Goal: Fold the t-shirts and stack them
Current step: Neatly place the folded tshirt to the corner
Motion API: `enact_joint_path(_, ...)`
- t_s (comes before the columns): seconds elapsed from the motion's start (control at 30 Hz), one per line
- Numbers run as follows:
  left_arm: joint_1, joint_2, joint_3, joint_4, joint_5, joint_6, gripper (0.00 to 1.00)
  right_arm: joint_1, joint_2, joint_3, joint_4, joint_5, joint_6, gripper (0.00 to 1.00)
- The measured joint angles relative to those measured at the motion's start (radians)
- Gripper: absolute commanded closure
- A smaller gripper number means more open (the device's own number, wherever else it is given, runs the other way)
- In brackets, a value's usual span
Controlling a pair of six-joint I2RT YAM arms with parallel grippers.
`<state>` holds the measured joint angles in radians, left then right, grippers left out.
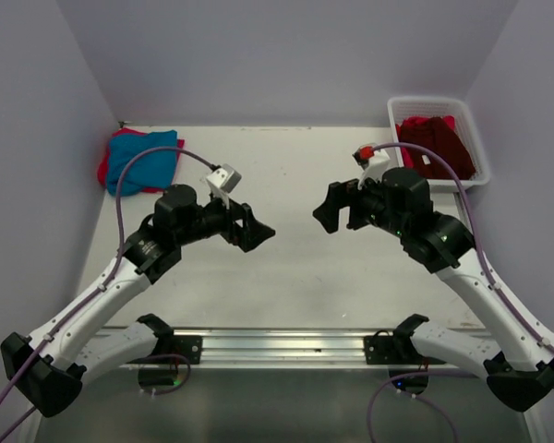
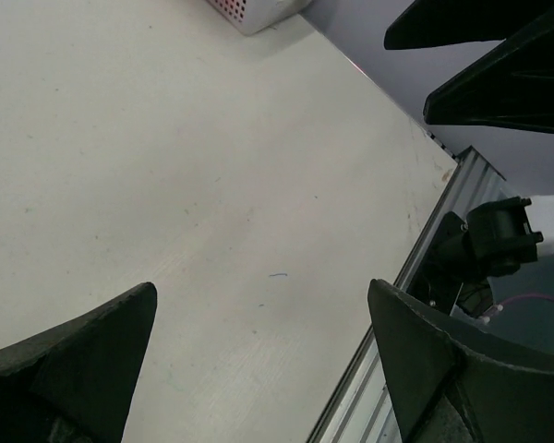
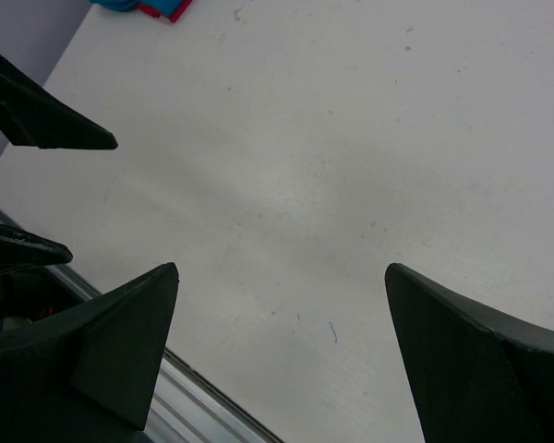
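A teal-blue t-shirt (image 1: pixel 143 159) lies folded on a pinkish-red t-shirt (image 1: pixel 104 166) at the table's far left corner; a corner of that stack shows in the right wrist view (image 3: pixel 143 5). A dark maroon t-shirt (image 1: pixel 436 145) lies crumpled in the white mesh basket (image 1: pixel 477 138) at the far right, with some bright red cloth (image 1: pixel 412 121) beside it. My left gripper (image 1: pixel 251 230) is open and empty above the middle of the table, and so it shows in its wrist view (image 2: pixel 261 291). My right gripper (image 1: pixel 332 209) is open and empty, facing it (image 3: pixel 282 268).
The basket's corner shows in the left wrist view (image 2: pixel 249 11). An aluminium rail (image 1: pixel 277 346) runs along the near table edge between the arm bases. Grey walls close the table on three sides. Bare tabletop (image 1: pixel 295 268) lies between the grippers.
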<state>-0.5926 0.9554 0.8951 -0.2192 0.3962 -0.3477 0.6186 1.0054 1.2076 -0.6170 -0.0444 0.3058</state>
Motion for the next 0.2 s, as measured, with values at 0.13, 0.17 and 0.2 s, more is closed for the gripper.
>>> enact_joint_path(0.13,-0.032,-0.009,0.000,-0.031,-0.007,-0.001,0.00,0.000,-0.026,-0.001,-0.020,-0.002,-0.013,0.01)
enact_joint_path(0.17,-0.037,-0.011,0.000,-0.036,-0.009,-0.001,0.00,0.000,-0.034,-0.001,-0.023,-0.002,-0.016,0.01)
enact_joint_path(0.2,-0.044,-0.012,0.003,-0.042,-0.011,0.000,0.00,0.000,-0.040,-0.001,-0.024,-0.002,-0.018,0.01)
